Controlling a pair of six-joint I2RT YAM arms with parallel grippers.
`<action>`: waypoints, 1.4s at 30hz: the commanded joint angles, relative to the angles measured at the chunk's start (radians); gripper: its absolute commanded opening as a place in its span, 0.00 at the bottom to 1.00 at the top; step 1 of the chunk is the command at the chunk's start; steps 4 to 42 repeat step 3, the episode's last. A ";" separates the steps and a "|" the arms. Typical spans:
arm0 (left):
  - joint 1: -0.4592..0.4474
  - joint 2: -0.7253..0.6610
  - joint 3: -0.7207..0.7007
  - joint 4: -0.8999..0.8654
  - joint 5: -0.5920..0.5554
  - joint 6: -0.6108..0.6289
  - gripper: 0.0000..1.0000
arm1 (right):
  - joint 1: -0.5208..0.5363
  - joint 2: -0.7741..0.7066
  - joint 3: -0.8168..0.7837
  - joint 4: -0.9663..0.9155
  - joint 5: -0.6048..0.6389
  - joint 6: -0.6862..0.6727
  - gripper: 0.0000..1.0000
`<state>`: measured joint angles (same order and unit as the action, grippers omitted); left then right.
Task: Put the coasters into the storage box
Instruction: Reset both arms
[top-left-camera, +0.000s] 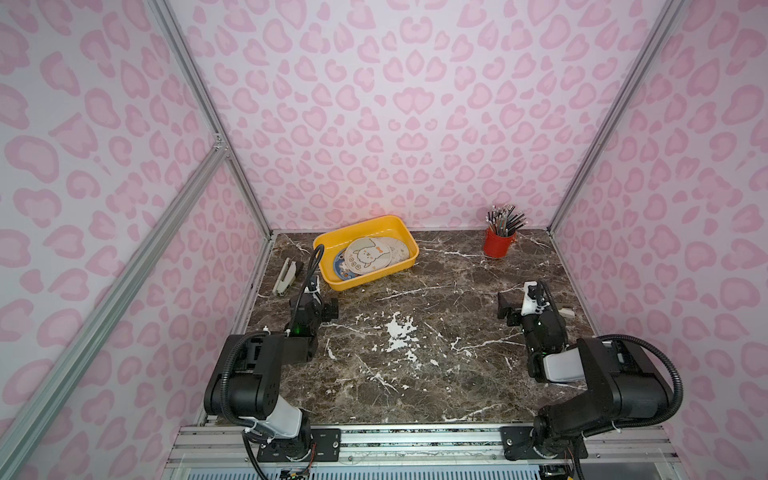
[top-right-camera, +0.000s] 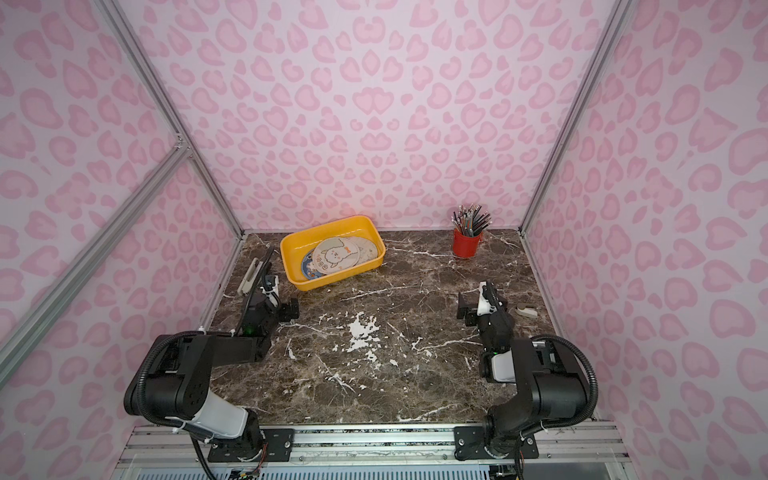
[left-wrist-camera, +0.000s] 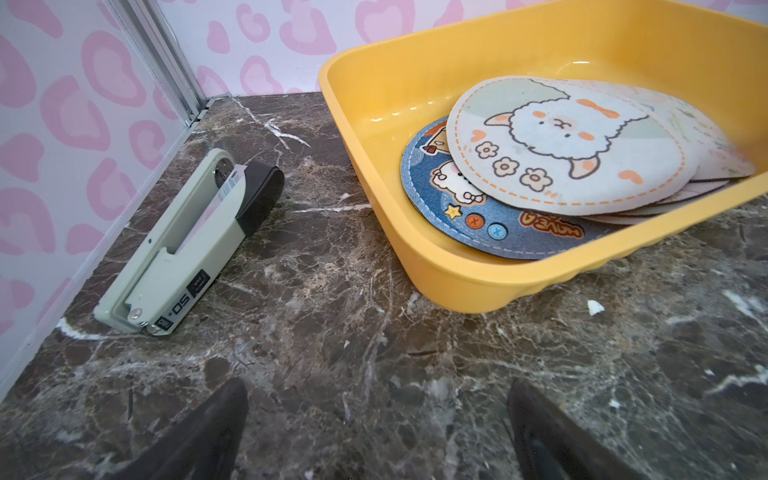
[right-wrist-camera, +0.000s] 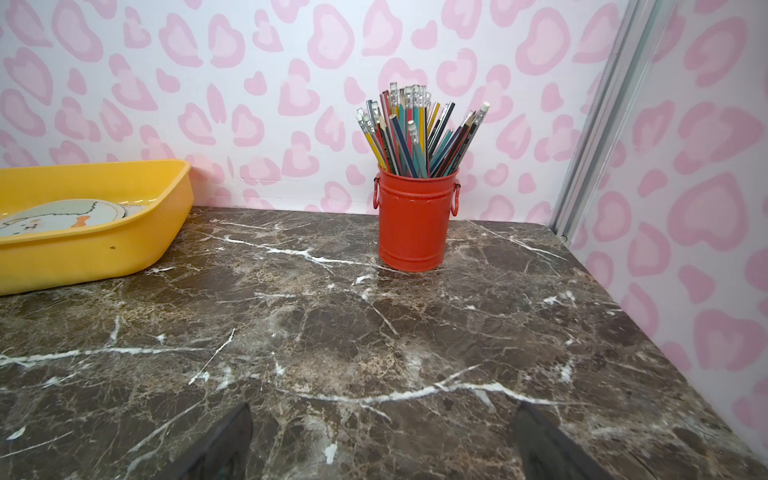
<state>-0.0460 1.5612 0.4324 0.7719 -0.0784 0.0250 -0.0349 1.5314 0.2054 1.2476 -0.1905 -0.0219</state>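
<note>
- Jaws of the left gripper stand spread wide with nothing between them, over bare marble near the worktop's left edge, just short of the box's near corner.
- Jaws of the right gripper are spread just as wide and empty, near the right edge.
- Dark brown marble worktop with white veins carries everything.
- Storage box: a shallow yellow plastic tray with rounded corners and a flared rim, set askew at the back edge toward the back-left corner.
- Coasters all lie inside the box, overlapping in a loose pile fanned toward its right end; how many there are cannot be told.
- Top coaster is pale, showing a fluffy white animal with an orange bow, small flowers and an orange dashed border.
- Blue coaster pokes out beneath it, denim-like, with cartoon figures, a star and buttons.
- Red pencil cup, full of pencils, stands upright near the back-right corner, well apart from the box.
- Pale green stapler lies along the left edge, beside the box.
- Small beige piece lies by the right edge, near the right gripper.
</note>
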 joint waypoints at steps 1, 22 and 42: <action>0.000 0.000 0.006 0.030 -0.001 0.003 0.99 | 0.002 0.001 0.001 0.052 0.009 -0.006 0.99; -0.001 0.000 0.003 0.034 -0.001 0.005 0.99 | 0.001 0.001 0.002 0.050 0.008 -0.004 0.99; -0.001 0.000 0.003 0.034 -0.001 0.005 0.99 | 0.001 0.001 0.002 0.050 0.008 -0.004 0.99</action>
